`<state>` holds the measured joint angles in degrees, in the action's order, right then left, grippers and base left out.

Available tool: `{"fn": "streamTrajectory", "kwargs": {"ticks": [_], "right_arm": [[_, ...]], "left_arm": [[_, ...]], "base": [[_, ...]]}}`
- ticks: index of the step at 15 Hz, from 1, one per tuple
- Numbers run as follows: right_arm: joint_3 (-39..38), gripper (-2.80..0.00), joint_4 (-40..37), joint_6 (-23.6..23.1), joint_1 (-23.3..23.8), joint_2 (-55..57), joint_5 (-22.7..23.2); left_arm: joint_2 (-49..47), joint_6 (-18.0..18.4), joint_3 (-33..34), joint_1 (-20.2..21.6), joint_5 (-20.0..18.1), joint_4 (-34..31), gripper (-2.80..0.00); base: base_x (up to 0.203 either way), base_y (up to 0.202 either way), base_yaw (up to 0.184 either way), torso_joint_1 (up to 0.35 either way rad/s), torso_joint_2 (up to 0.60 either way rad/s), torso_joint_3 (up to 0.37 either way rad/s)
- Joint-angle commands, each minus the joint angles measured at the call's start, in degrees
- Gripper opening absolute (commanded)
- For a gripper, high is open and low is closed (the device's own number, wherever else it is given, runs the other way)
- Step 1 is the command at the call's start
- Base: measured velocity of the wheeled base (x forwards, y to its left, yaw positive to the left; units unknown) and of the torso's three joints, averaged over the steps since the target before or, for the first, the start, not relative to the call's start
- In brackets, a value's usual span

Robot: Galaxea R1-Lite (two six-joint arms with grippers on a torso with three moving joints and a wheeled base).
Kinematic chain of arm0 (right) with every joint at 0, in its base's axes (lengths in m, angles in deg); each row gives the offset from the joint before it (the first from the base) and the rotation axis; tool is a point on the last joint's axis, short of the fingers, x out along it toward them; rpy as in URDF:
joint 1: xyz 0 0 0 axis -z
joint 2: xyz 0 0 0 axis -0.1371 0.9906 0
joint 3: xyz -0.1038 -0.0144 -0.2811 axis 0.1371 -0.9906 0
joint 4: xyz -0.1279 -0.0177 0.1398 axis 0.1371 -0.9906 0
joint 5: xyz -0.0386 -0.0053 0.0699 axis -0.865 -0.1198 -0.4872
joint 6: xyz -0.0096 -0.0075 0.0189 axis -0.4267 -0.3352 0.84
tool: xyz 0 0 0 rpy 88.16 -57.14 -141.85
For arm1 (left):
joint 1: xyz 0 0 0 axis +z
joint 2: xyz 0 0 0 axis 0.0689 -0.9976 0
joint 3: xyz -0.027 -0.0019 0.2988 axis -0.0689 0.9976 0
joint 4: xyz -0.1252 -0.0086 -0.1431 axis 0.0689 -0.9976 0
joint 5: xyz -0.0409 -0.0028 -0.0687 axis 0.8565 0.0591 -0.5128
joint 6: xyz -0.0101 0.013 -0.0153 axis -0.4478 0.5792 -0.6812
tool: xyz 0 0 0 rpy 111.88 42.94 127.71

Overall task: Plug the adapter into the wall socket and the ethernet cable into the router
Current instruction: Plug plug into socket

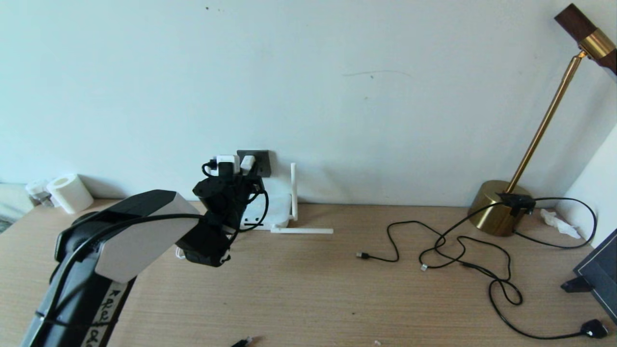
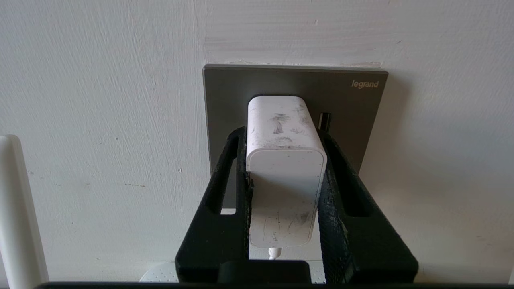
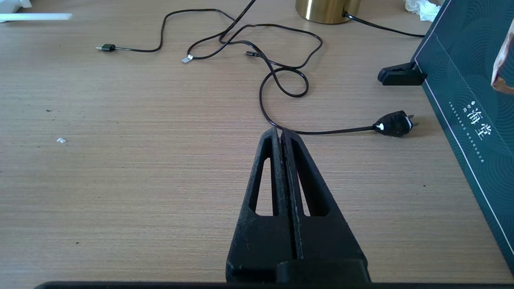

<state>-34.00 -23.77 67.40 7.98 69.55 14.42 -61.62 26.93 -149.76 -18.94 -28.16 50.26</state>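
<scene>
The left arm (image 1: 103, 255) wore a smooth light grey shell over a black frame, with a thin black cable running along its top and a white label with dark handwritten marks near its base. Its wrist was a blocky black housing. The left claw (image 2: 286, 200) and the right claw (image 3: 280, 168) were matte black, rough-textured wedges, each finger pierced by a long triangular slot.

adapter (image 2: 286, 160) scuffed matt white plastic, wall socket (image 2: 353, 104) smooth grey plate, worktop (image 3: 140, 160) matt wood grain, lamp base (image 1: 494, 208) glossy brass
</scene>
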Motion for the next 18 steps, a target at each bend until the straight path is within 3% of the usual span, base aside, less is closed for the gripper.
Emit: {"fn": "streamTrajectory", "kwargs": {"ticks": [1, 5, 6, 14, 18], "right_arm": [[0.00, -2.80, -0.02, 0.00, -0.01, 0.00, -0.02], [0.00, -2.80, -0.09, 0.00, -0.01, 0.00, 0.04], [0.00, -2.80, -0.09, 0.00, -0.01, 0.00, 0.04], [0.00, -2.80, -0.09, 0.00, -0.01, 0.00, 0.00], [0.00, -2.80, -0.09, 0.00, -0.01, 0.00, 0.04]], "left_arm": [[-0.07, 0.04, 0.15, -0.03, 0.07, 0.42, -2.80], [-0.41, 0.04, 0.24, -0.03, 0.07, 0.42, -2.80], [-0.51, -0.05, 0.24, 0.05, 0.07, 0.51, 0.00], [0.27, -0.05, 0.76, -0.03, 0.10, 0.94, 0.00], [5.35, -0.15, 6.96, -0.29, -0.30, 1.68, 0.00]], "base": [[0.000, 0.000, 0.000, 0.000, 0.00, 0.000], [0.000, 0.000, 0.000, 0.000, 0.00, 0.000], [0.000, 0.000, 0.000, 0.000, 0.00, 0.000], [0.000, 0.000, 0.000, 0.000, 0.00, 0.000], [0.000, 0.000, 0.000, 0.000, 0.00, 0.000]]}}
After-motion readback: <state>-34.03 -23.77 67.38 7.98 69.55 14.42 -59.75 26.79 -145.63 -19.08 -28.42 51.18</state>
